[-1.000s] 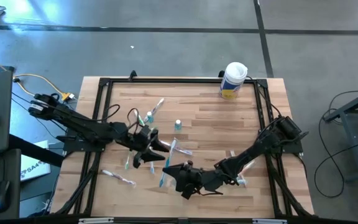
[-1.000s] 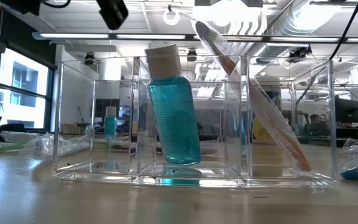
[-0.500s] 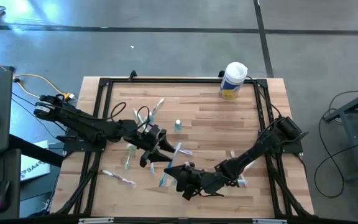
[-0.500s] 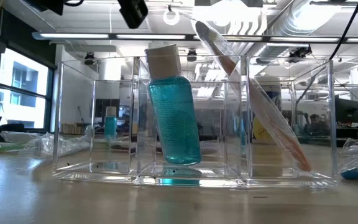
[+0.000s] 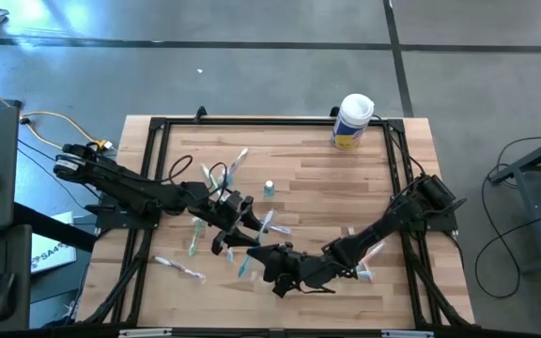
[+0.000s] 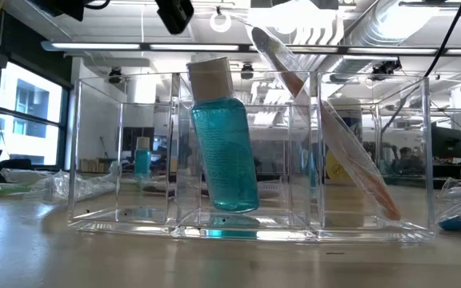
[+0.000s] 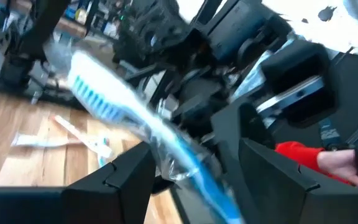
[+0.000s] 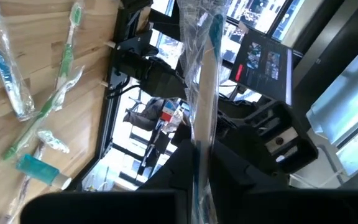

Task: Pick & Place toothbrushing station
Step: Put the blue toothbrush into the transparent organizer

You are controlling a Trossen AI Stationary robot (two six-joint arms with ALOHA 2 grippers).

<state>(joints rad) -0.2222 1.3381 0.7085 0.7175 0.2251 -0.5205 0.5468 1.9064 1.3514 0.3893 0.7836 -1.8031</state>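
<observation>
My right gripper (image 5: 256, 255), near the table's front middle, is shut on a toothbrush in a clear wrapper (image 8: 205, 81) with a white head. My left gripper (image 5: 244, 225) stands right beside it and is open. A blue-and-white wrapped toothbrush (image 7: 142, 130) runs between its two fingers, and no contact shows. In the low view a clear three-part holder (image 6: 250, 152) stands on the table. A teal tube with a white cap (image 6: 224, 136) leans in its middle part, and a wrapped toothbrush (image 6: 334, 136) leans in its right part. My right gripper pinches the wrapped toothbrush between its two fingers at the handle's lower part (image 8: 197, 152). The fingers lie across the handle and come about level from the table's right. The brush is lifted clear of the table, its head end away from the fingers.
Loose wrapped toothbrushes (image 5: 178, 268) (image 5: 195, 237) (image 5: 237, 163) and a white-capped teal tube (image 5: 269, 189) lie on the wooden table's left half. A white canister with a yellow label (image 5: 353, 120) stands at the far right. A black frame (image 5: 154, 178) rims the table.
My left gripper has gone toward the table's right edge, closer to my right gripper and the brush held there. My right gripper has stayed in place with its toothbrush.
</observation>
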